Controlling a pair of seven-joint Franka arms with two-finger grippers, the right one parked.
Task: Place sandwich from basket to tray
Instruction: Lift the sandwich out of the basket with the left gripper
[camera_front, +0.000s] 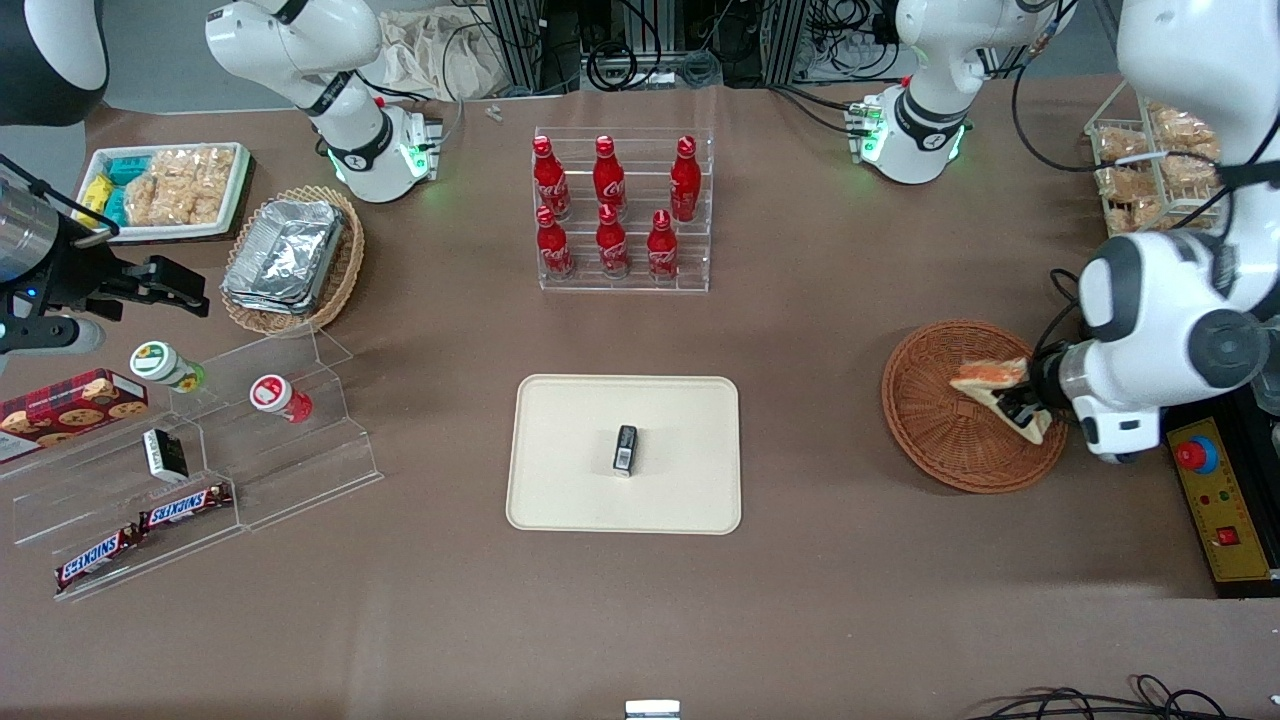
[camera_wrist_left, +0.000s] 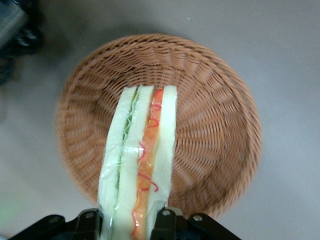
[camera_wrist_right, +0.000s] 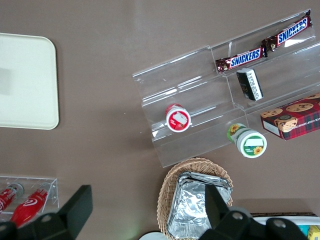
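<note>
Sandwich (camera_wrist_left: 140, 160) clamped in hand (camera_wrist_left: 131, 222) above basket (camera_wrist_left: 215, 125).

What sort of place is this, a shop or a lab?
Most likely a robotics lab dressed up as a snack counter: cola bottles on a clear rack, Snickers bars on acrylic steps, cables and an emergency-stop box. The gripper, above the basket, is shut on a sandwich; a tray waits nearby.

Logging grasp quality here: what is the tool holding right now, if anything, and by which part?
The tool holds the sandwich above the basket, its fingers shut on the two bread faces at one end of the wedge.
</note>
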